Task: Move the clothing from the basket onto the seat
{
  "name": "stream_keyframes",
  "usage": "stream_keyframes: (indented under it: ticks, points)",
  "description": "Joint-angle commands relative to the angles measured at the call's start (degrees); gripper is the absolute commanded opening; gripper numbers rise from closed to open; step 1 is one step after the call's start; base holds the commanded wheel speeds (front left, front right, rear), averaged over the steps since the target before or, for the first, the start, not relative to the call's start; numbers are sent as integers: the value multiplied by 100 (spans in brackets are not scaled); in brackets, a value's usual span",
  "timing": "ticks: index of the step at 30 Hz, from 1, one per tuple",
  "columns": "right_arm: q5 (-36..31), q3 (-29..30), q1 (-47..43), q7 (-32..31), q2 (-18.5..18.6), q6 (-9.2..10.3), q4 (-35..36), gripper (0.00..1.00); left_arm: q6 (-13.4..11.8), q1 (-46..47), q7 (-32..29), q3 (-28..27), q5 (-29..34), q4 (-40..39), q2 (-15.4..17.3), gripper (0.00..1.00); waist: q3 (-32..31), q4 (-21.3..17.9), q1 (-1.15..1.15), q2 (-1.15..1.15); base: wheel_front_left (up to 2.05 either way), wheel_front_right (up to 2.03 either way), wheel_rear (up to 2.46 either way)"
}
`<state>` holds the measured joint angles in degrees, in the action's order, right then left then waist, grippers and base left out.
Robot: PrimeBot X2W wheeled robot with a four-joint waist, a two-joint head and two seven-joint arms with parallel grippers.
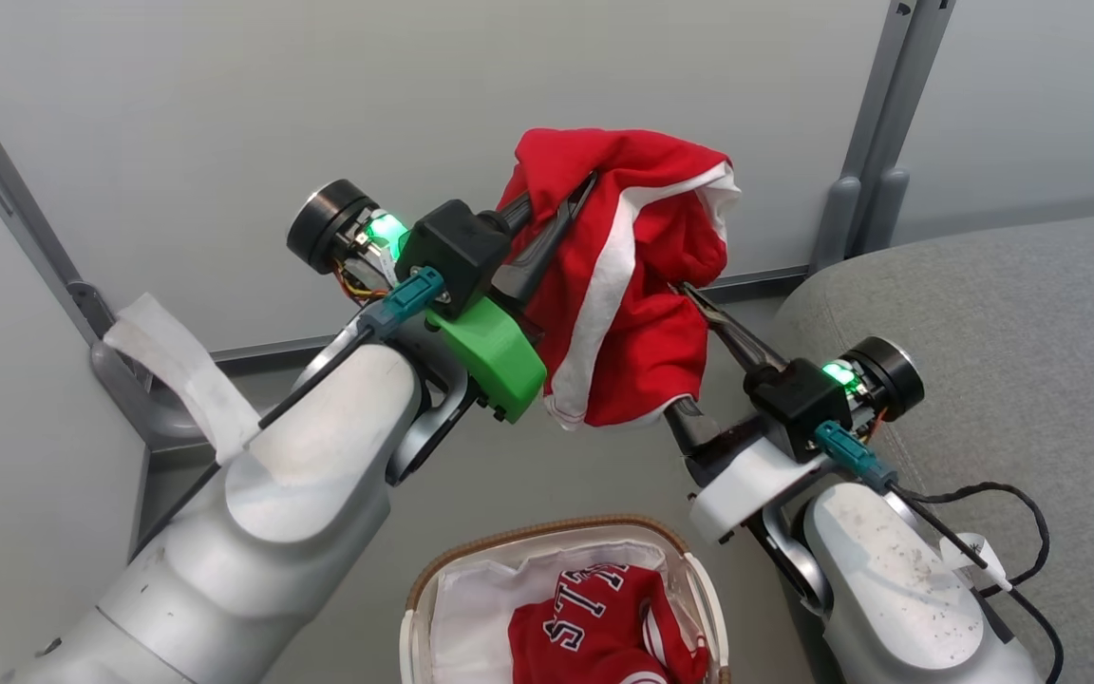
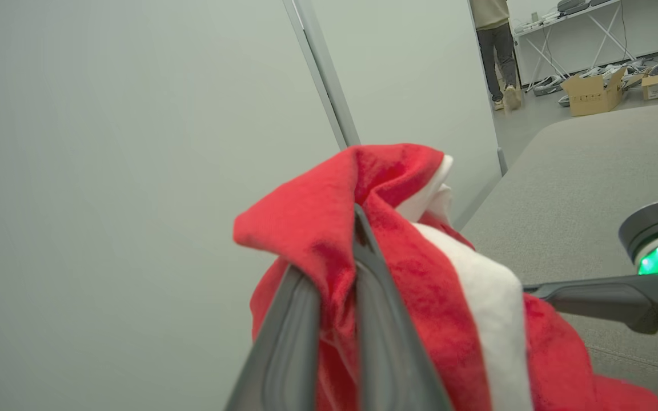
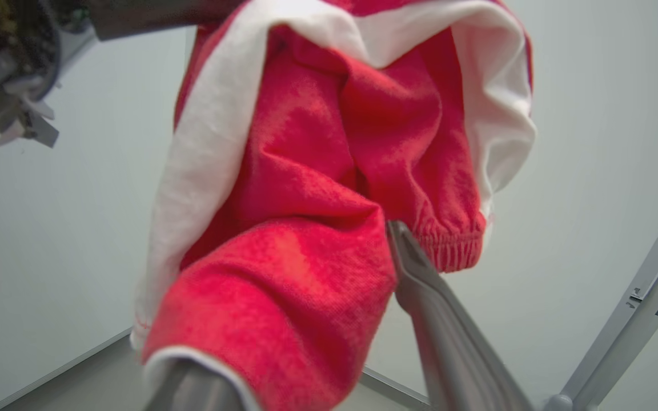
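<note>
Clothing: striped red garment is out of the basket, hanging high in the air just beside the seat, not on it. Left gripper pinched shut on its upper fold. Right gripper spread wide astride the lower bunch, no firm grip evident. Lettered jersey lies in the basket, so under half done by my reckoning. Garment crumpled, with white stripe and elastic cuff showing.

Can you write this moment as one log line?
left gripper: shut on striped garment, held high | right gripper: open, fingers astride it | jersey: in basket
</note>
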<state>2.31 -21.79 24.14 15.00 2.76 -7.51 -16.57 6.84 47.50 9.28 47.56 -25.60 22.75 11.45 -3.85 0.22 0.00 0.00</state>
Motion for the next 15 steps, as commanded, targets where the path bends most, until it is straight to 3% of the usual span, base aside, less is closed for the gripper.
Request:
stream_keyframes:
  ticks: [1, 12, 13, 14, 15]
  points:
    - [56, -1, -49, 28, 23, 4, -24, 0, -46, -117, 50, -39, -71, 27, 38, 0, 2, -23, 0, 0, 0, 0, 0]
    - [91, 163, -33, 28, 22, 4, -59, 0, -211, -562, 303, -200, -360, 150, 26, 0, 46, -91, 0, 0, 0, 0, 0]
    - [92, 181, -36, 28, 22, 4, -63, 0, -230, -610, 325, -227, -401, 156, 4, 6, 50, -94, 0, 0, 0, 0, 0]
    - [91, 202, -35, 28, 22, 4, -69, 0, -256, -670, 377, -253, -428, 162, -17, 25, 54, -97, 0, 0, 0, 0, 0]
    - [83, 220, -34, 28, 22, 4, -74, 0, -275, -721, 410, -264, -422, 169, -27, 38, 58, -100, 0, 0, 0, 0, 0]
